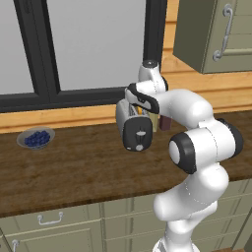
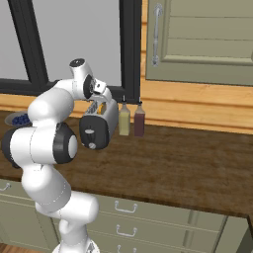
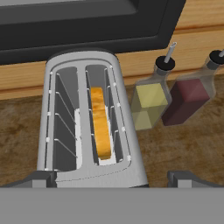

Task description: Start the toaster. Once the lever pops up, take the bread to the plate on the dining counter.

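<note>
Gripper (image 3: 112, 177) spread wide, empty, above toaster (image 3: 87, 118). Bread (image 3: 100, 122) stands in the right-hand slot, lower part hidden. Arm blocks the toaster top in both base views; lever (image 1: 140, 134) visible on the front end.

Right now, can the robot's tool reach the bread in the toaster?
Probably yes. The open tool hangs right above the toaster, and the bread stands in the right slot with nothing over it. The two bottles stand off to the side.

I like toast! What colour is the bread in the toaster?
Golden orange bread, clearest in the hand view.
</note>
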